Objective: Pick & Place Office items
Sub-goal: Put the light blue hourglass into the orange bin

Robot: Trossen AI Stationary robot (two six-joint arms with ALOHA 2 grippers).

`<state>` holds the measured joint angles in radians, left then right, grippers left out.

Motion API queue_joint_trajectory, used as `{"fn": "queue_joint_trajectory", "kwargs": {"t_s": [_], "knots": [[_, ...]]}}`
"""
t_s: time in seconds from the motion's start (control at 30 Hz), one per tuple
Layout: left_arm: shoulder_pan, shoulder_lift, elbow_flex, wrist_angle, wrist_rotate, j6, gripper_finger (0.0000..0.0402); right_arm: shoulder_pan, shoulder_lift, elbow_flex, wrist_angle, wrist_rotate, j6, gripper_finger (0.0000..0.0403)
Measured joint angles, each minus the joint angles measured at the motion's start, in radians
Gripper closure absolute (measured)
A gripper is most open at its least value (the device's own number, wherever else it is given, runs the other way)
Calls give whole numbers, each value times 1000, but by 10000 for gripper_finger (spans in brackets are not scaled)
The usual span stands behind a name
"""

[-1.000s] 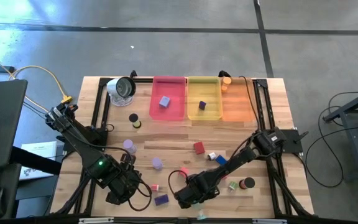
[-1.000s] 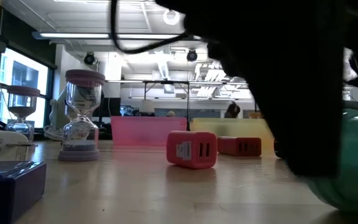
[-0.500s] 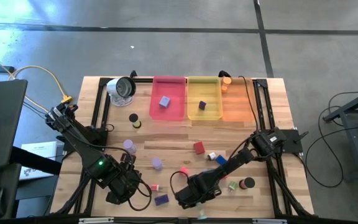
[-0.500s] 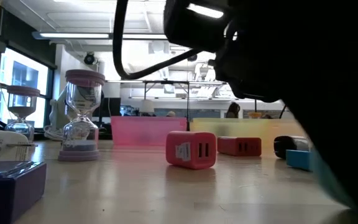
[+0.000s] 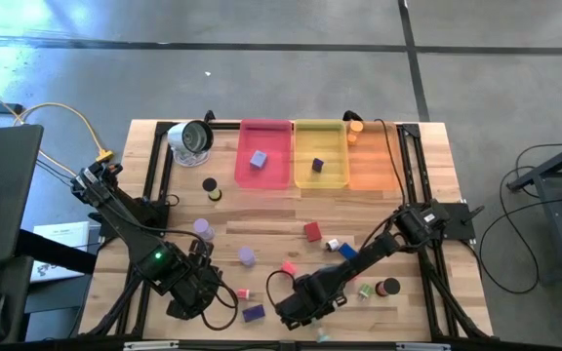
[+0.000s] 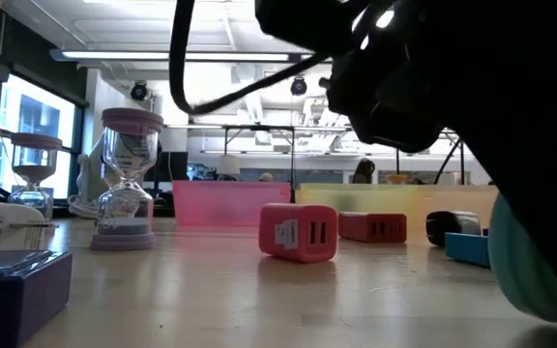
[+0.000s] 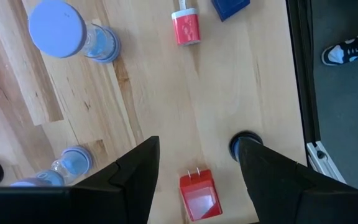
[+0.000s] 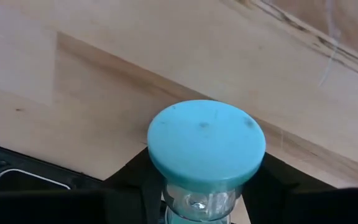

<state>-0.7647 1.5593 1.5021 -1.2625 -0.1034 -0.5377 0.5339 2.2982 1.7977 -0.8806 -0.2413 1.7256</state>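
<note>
Gripping a teal-capped sand timer (image 8: pixel 206 149) between its two dark fingers (image 8: pixel 132 180), the right gripper (image 5: pixel 297 310) sits low at the near edge of the table (image 5: pixel 427 175), close to the middle. The wrist view shows the fingers closed on the glass neck just under the round teal cap, one finger on each side. In the low view the teal cap fills the near right corner under the dark arm.

The left gripper (image 5: pixel 191 295) rests over the near left part of the table with its fingers about half open and nothing between them. Its wrist view looks down on a red charger plug (image 7: pixel 197 194) lying on the wood below the gap, and a second red plug (image 7: pixel 186 29) farther off, beside a blue block (image 7: pixel 230 7). Two lavender-capped timers (image 7: pixel 67 32) stand nearby.

Other small pieces lie scattered across the near half of the table. A purple block (image 5: pixel 259 159) lies in the pink tray (image 5: pixel 264 180), and a darker one (image 5: pixel 317 164) in the yellow tray (image 5: pixel 320 180).
</note>
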Motion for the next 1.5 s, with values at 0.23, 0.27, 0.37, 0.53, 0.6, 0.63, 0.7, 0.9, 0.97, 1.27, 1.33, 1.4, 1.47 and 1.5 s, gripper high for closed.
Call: {"fn": "queue_joint_trajectory", "kwargs": {"t_s": [0.23, 0.27, 0.37, 0.53, 0.6, 0.63, 0.7, 0.9, 0.97, 1.27, 1.33, 1.4, 1.47, 1.5], "knots": [[0, 0, 0, -15, 0, 0, 190, 0, -114, -2, -29, 215, 2, 248], [0, 0, 0, -16, 0, 0, 190, 1, -133, -1, -27, 240, 3, 248], [0, 0, 0, -21, 0, 0, 190, 4, -188, -1, -47, 331, 5, 248], [0, 0, 0, -39, -4, 0, 190, 2, -281, 0, -128, 533, -2, 248], [0, 0, 0, -45, -4, 0, 190, 3, -316, 0, -193, 646, -1, 248], [0, 0, 0, -49, -4, -1, 190, 5, -331, -1, -230, 692, 1, 248], [2, 0, 0, -59, -5, -1, 190, 2, -359, 0, -297, 782, 2, 248], [69, 0, 0, -86, -24, 12, 190, -22, -435, 0, -593, 952, 31, 248], [106, 0, 0, -88, -25, 28, 190, -35, -452, -1, -686, 996, 47, 248], [295, 0, 0, -108, 49, 105, 190, -200, -588, -103, -690, 1160, -278, 248], [334, 0, 0, -107, 57, 120, 190, -247, -630, -146, -687, 1163, -331, 248], [371, 0, 0, -108, 70, 132, 190, -283, -690, -206, -693, 1157, -397, 248], [409, 0, 0, -105, 83, 145, 190, -313, -749, -266, -690, 1160, -426, 248], [429, 0, 0, -104, 89, 148, 190, -329, -786, -305, -691, 1159, -443, 248]]}}
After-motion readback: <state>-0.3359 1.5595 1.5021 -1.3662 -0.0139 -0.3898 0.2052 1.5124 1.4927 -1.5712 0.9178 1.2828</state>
